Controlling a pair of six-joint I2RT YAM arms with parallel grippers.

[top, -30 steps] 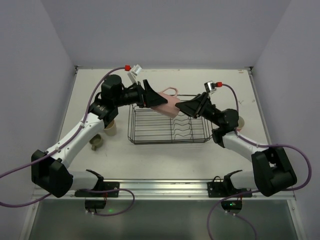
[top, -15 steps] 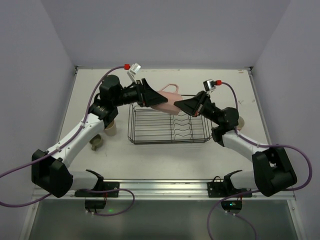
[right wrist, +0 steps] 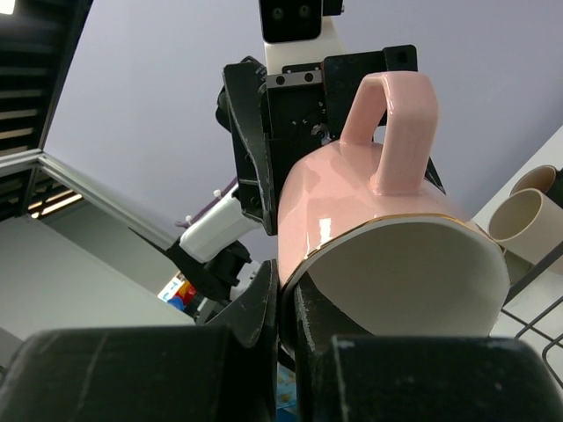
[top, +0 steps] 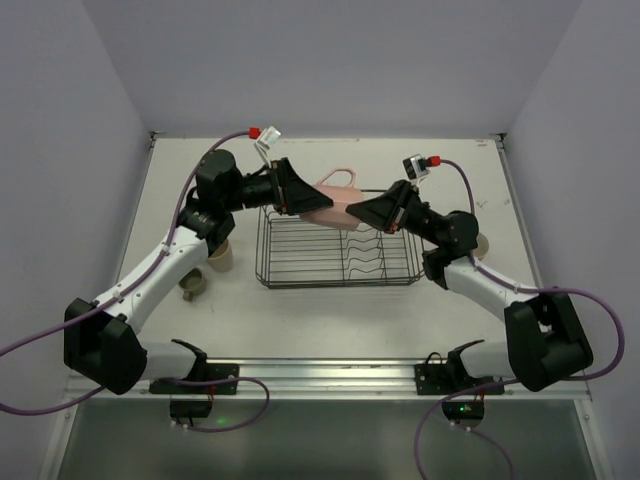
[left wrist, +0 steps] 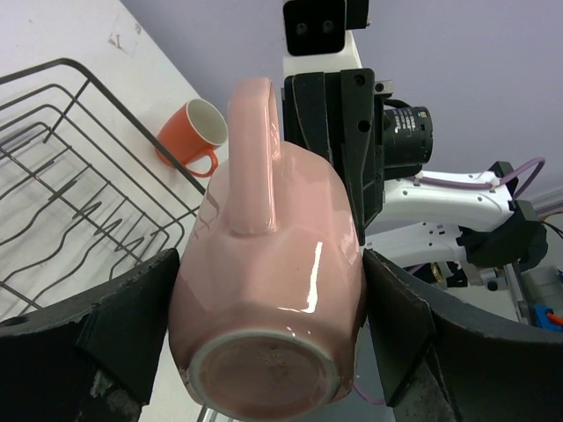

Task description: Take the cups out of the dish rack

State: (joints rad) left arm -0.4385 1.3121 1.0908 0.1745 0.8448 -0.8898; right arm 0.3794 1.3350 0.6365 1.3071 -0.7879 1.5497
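Observation:
The pink cup [top: 333, 205] hangs tilted above the far edge of the black wire dish rack [top: 300, 280], handle up. My left gripper [top: 300, 200] is shut on its body near the base, a finger on each side [left wrist: 268, 316]. My right gripper [top: 362, 213] is shut on its rim, one finger inside and one outside [right wrist: 290, 299]. The pink cup fills both wrist views [left wrist: 273, 255] [right wrist: 387, 220]. The orange cup [left wrist: 192, 134] stands on the table right of the rack. No cup shows in the rack.
A cream cup [top: 220, 257] and an olive-grey cup [top: 193, 286] stand on the table left of the rack, under my left arm. The orange cup [top: 482, 244] stands right of the rack behind my right arm. Walls enclose the table on three sides.
Both grippers and the pink cup between them have risen slightly. The cup stays held by both.

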